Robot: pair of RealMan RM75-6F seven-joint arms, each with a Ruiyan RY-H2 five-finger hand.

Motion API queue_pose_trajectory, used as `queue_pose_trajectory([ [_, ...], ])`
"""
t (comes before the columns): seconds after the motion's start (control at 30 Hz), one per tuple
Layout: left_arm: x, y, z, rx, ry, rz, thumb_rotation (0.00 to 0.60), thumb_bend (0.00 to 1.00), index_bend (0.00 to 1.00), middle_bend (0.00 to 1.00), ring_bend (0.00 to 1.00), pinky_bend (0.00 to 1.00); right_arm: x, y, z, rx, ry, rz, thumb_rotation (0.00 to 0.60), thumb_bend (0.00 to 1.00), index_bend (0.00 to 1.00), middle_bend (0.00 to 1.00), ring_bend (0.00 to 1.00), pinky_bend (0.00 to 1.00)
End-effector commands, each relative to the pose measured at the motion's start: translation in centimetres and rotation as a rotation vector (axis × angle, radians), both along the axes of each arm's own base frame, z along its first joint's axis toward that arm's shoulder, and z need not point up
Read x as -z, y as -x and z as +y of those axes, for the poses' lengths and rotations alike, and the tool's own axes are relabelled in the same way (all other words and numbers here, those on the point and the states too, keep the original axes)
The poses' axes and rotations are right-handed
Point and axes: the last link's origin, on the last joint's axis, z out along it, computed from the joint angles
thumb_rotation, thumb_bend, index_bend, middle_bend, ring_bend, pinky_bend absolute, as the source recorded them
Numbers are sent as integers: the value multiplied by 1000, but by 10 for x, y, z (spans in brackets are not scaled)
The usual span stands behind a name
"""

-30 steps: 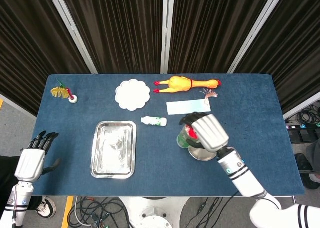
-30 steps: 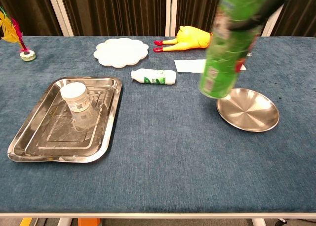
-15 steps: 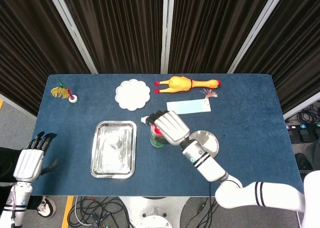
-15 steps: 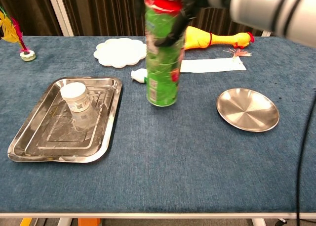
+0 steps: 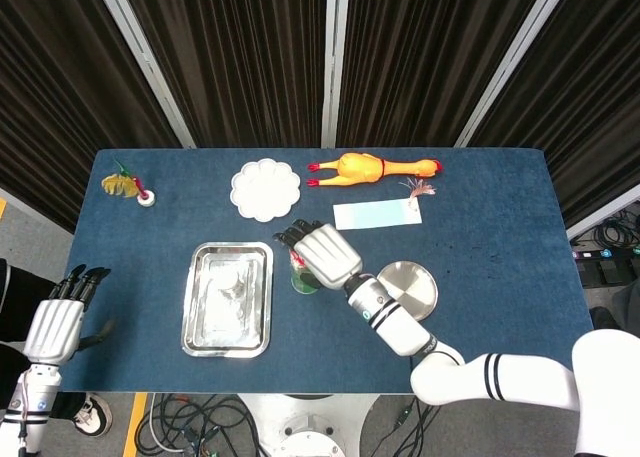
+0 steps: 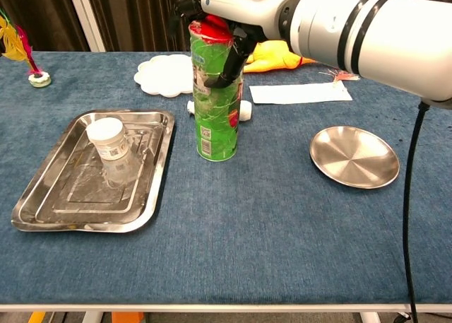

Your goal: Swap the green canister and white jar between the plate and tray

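Right robot hand (image 6: 226, 12) grips the green canister (image 6: 216, 97) upright on the blue table (image 6: 282, 217).

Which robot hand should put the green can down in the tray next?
The right hand, probably. It already grips the green canister from the top, just beside the tray. The left hand hangs empty off the table's near-left corner, farther away.
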Motion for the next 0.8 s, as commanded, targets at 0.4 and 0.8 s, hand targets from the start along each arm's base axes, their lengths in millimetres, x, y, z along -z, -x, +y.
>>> queue_pose_trajectory([
  [0.4, 6, -14, 10, 48, 29, 0, 600, 224, 140, 136, 52, 200, -72, 19, 12, -42, 116, -164, 600, 0, 0, 1, 0, 12],
  [0.8, 38, -60, 49, 170, 156, -54, 600, 224, 140, 136, 52, 200, -155, 148, 50, 158, 324, -182, 600, 0, 0, 1, 0, 10],
])
